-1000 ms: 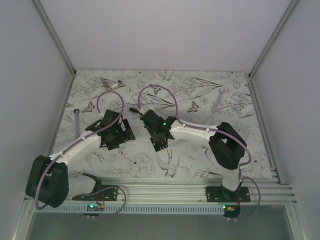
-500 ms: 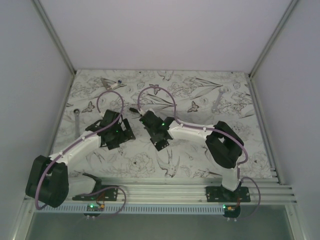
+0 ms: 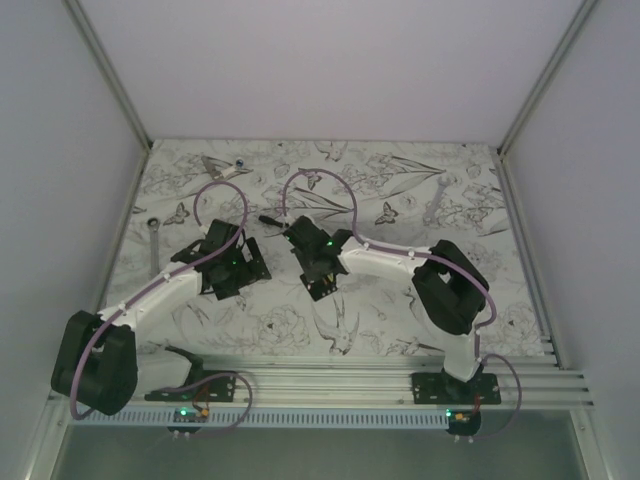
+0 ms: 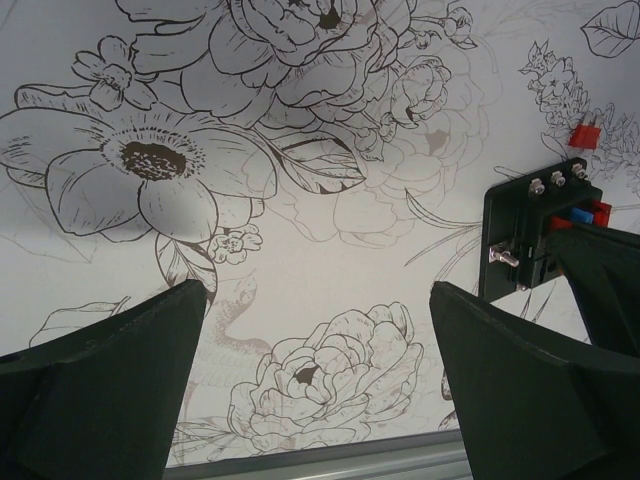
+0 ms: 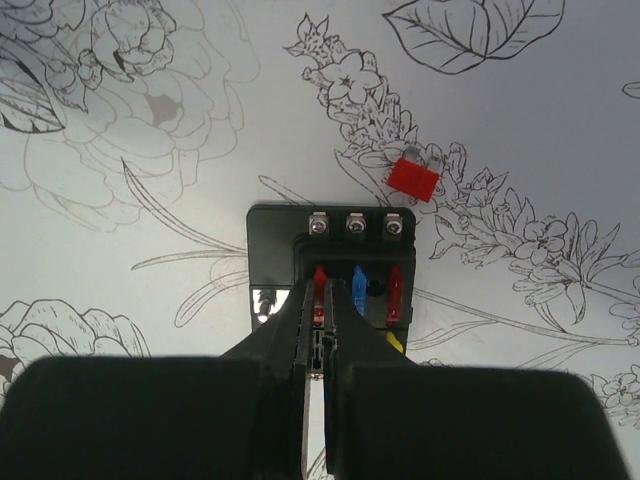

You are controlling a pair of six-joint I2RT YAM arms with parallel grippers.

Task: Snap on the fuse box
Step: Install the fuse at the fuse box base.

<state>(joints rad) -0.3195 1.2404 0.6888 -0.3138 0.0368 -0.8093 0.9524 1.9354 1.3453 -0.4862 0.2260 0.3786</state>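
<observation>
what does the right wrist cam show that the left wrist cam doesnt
Only the right wrist view: the top face of the fuse box straight on, with three screws and red, blue and red fuses seated in a row, and the right gripper, fingers close together, over the row's left end. Only the left wrist view: the left gripper, fingers wide apart and holding nothing, a large dark-centred flower print and a metal rail along the frame's bottom. Both: the fuse box, the loose red fuse lying beside it, and the floral table cover.
</observation>
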